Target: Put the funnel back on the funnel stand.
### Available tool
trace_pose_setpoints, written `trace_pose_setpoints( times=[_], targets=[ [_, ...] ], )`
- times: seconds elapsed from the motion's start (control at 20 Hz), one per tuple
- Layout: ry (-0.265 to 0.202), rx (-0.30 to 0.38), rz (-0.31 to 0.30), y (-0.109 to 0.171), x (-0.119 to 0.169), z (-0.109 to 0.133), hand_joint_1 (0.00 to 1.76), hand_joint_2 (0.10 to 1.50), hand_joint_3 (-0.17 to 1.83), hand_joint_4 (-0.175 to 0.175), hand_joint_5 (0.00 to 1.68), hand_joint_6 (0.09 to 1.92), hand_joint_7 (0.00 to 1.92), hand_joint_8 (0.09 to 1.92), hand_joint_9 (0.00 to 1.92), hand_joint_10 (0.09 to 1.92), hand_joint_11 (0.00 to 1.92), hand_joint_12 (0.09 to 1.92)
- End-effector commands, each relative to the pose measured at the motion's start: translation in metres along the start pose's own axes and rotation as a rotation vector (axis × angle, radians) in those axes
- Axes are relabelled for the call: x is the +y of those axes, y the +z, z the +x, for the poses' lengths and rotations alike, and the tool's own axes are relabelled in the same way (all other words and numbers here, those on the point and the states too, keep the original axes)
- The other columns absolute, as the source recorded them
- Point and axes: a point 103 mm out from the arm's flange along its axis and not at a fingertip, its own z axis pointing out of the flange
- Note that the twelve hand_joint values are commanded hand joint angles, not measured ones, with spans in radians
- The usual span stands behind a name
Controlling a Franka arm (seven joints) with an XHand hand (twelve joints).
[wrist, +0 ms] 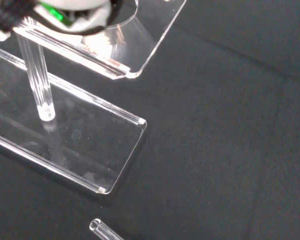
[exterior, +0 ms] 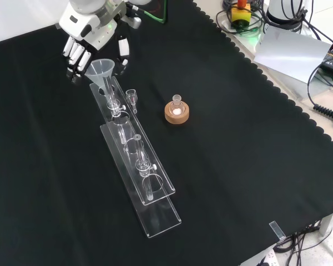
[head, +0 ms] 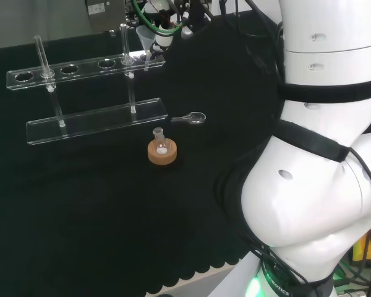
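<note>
Clear funnel stand (exterior: 147,183), funnel (exterior: 102,72) held above far end; hand (exterior: 80,47) behind, fingers closed on the funnel.

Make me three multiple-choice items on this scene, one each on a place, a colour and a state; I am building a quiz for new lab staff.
1. Where is the funnel?
A. in the hand, above the end of the funnel stand
B. flat on the cloth
C. on the cork ring

2. What colour is the ring under the small flask?
A. red
B. tan cork
C. blue

3. How are the fingers of the hand?
A. curled round the funnel
B. pinching the flask
C. straight, beside the funnel

Answers: 1 A, the front view shows it in the hand, above the end of the stand. 2 B, it is light brown. 3 A, they hold the funnel.
</note>
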Motion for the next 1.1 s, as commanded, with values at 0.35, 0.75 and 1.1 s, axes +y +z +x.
trace_pose_setpoints(
  times=[0.35,0.75,1.1],
  targets=[
    [0.022,0.013,-0.058,-0.013,-0.042,0.020,0.69,0.64,0.48,-0.028,0.16,0.09,0.00,0.42,0.19,0.75,0.30,1.43],
    [0.087,0.064,-0.207,-0.039,-0.120,0.040,0.68,0.66,0.43,-0.035,0.21,0.09,0.00,0.57,0.24,0.75,0.28,1.46],
    [0.148,0.066,-0.248,-0.040,-0.184,0.061,0.71,0.67,0.43,-0.038,0.27,0.09,0.04,0.64,0.31,0.73,0.30,1.45]
  ],
)
